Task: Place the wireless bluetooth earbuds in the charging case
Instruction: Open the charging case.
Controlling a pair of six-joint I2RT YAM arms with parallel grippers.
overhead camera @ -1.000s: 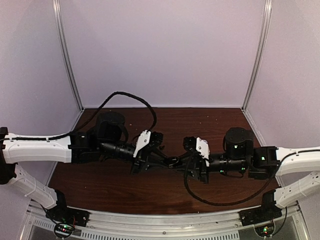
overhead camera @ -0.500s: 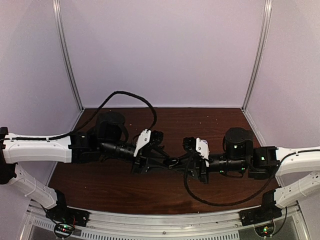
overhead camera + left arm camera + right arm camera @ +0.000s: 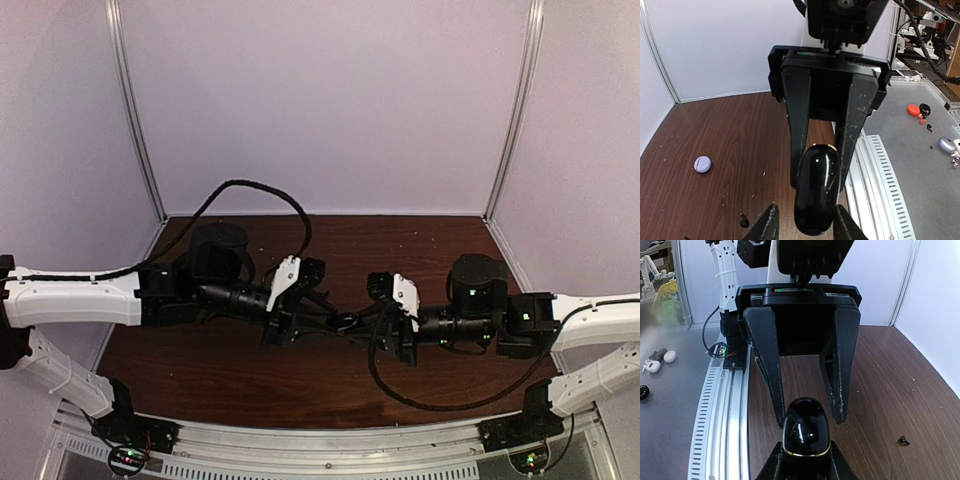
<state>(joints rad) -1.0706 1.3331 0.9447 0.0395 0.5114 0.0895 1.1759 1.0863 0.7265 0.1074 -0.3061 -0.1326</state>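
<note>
Black case (image 3: 806, 427) held between both pincers; two earbuds (image 3: 903, 440) loose on the tabletop (image 3: 880, 390).
The right pincer (image 3: 806, 447) pinches the glossy case, its length pointing at the left pincer (image 3: 806, 209), which is spread around the free end. The tiny black earbuds lie below, toward the back wall (image 3: 320, 100), nearer neither pincer.
</note>
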